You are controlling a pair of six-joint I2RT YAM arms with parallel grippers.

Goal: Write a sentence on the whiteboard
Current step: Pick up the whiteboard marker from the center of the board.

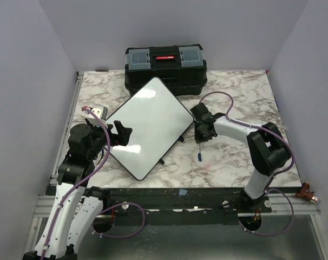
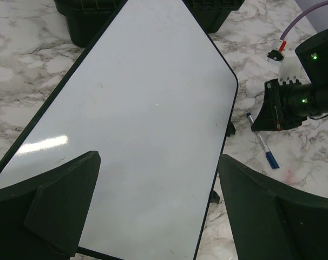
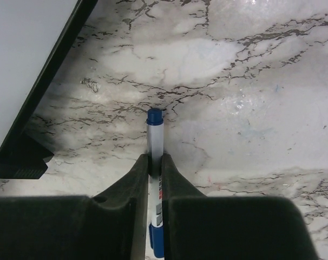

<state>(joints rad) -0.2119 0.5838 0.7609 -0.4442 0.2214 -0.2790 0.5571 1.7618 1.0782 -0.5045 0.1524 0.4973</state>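
The whiteboard [image 1: 148, 124] lies tilted diamond-wise on the marble table, and its white face is blank. No blue sentence shows on it. It fills the left wrist view [image 2: 142, 108], and its black edge shows at the left of the right wrist view [image 3: 45, 81]. My left gripper [image 1: 120, 135] is open and empty over the board's near-left part [image 2: 158, 162]. My right gripper [image 1: 201, 134] is shut on a white marker with blue ends [image 3: 155, 135], just right of the board and low over the table. The marker also shows in the top view [image 1: 198, 153] and the left wrist view [image 2: 263, 148].
A black toolbox [image 1: 165, 67] with a red latch stands at the back, touching the board's far corner. Grey walls close in the table on three sides. Bare marble [image 1: 245, 97] lies to the right of the board.
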